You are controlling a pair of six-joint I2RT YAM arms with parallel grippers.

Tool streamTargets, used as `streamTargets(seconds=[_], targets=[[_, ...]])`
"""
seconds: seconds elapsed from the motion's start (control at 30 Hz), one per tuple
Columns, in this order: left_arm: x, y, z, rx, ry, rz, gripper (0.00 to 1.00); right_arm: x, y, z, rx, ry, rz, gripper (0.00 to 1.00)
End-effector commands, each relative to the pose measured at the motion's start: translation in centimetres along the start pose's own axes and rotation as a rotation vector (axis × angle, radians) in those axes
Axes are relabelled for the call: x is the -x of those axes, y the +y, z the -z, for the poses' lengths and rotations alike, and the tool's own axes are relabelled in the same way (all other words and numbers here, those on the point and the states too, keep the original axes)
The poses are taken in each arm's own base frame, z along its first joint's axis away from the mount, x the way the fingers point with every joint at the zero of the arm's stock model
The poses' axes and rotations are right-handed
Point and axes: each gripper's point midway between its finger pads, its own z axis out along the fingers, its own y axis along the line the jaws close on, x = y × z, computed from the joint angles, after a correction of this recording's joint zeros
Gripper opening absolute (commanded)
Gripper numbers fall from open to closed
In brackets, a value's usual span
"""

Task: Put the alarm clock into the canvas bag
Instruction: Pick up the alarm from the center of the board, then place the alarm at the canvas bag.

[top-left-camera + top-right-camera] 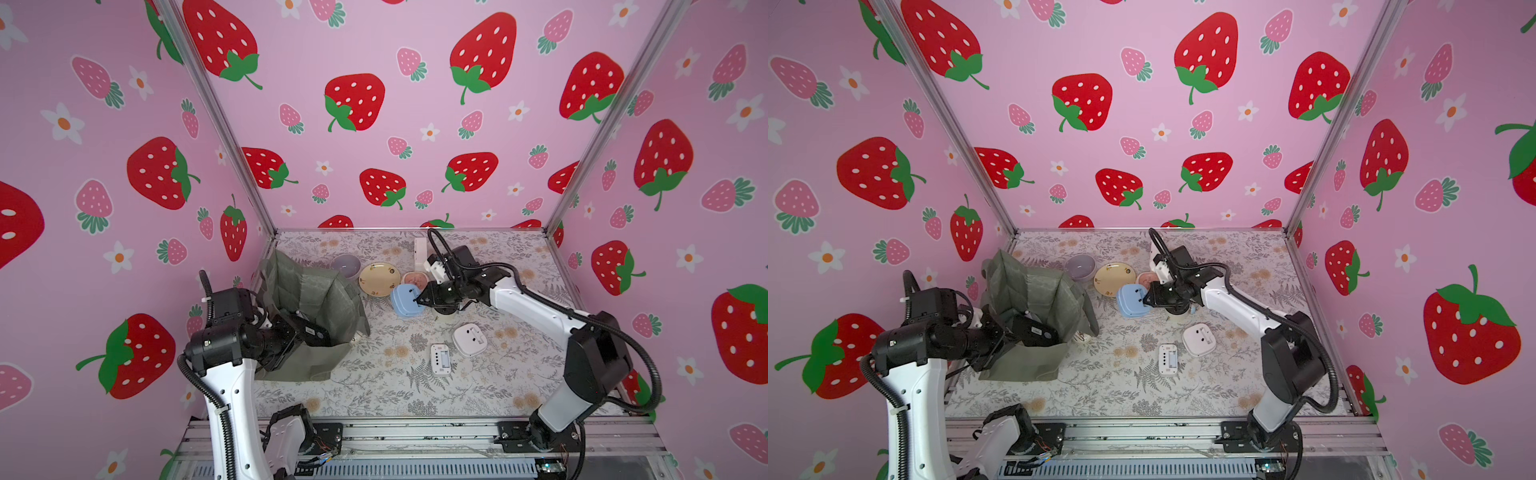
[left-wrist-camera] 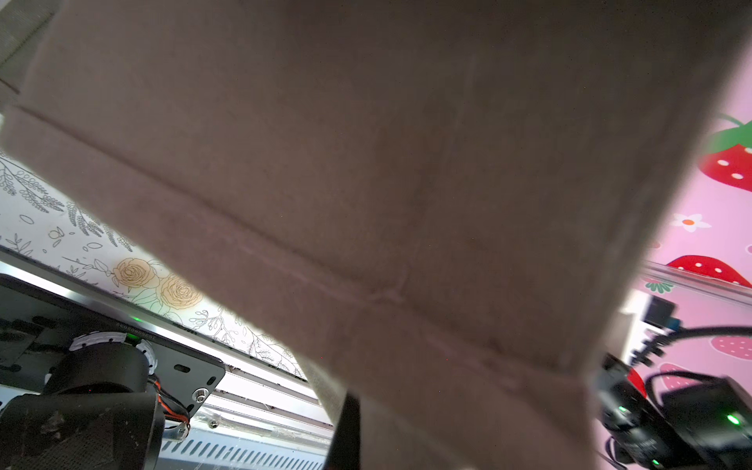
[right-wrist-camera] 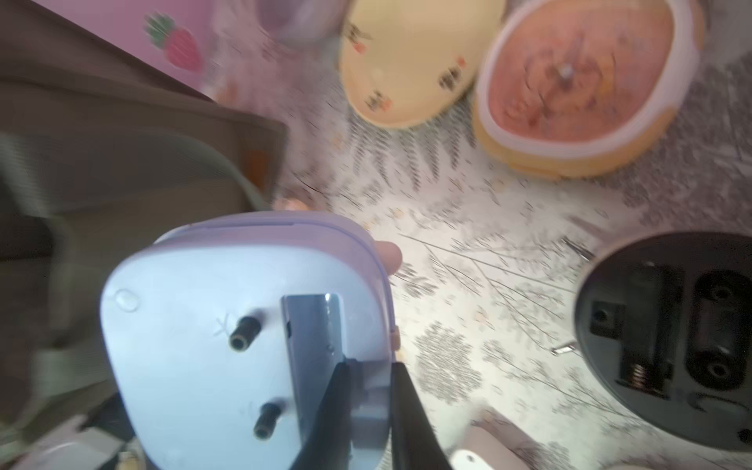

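Okay, blue alarm clock (image 1: 404, 302) is mid-frame in both top views, tipped up with its back showing. The right wrist view shows the clock (image 3: 228, 325) with two black knobs and an open battery bay. Right hand (image 1: 420, 300) is clamped on the clock's edge by that bay, one finger (image 3: 411, 415) outside the rim and the other over the back. Can't tell if the clock clears the desk (image 1: 374, 395).

Canvas bag (image 1: 316, 291) slumps just left of the clock in frame, mouth open, not touching it. Left hand (image 1: 320, 334) is at the bag's near wall, fingers together and pinching the fabric. The left wrist view is mostly the bag's blurred cloth (image 2: 366, 162).

Just above the clock in frame are a yellow plate (image 1: 379, 279) and a pink-faced clock (image 1: 414, 279), side by side. Lilac bowl (image 1: 345, 265) sits by the bag's far corner. Lower right of the blue clock, a white clock (image 1: 469, 338) lies back up near a small white digital clock (image 1: 440, 359), the two apart.
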Motion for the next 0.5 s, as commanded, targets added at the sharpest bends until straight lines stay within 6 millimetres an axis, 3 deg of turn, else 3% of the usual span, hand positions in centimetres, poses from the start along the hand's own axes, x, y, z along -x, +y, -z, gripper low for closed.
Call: streamTargets(seconds=[0.0,0.1,0.2,0.27,0.47], targets=[[-0.2,-0.7,0.5,-0.037,0.003,0.000,0.00,3.2,8.3,3.4,0.351,-0.113,-0.040,0.11],[-0.3,-0.8,0.3,-0.043,0.006,0.002,0.00,4.4,12.8,5.4,0.557,-0.150,-0.042,0.12],[-0.4,-0.8,0.2,-0.051,0.011,0.006,0.00,4.7,16.2,6.2,0.697,-0.136,-0.021,0.12],[-0.5,-0.9,0.2,-0.056,0.011,0.005,0.00,4.7,17.7,5.7,0.721,-0.117,0.001,0.12],[-0.8,-1.0,0.4,-0.070,0.015,0.010,0.00,4.2,21.1,0.9,0.685,-0.025,0.073,0.14]])
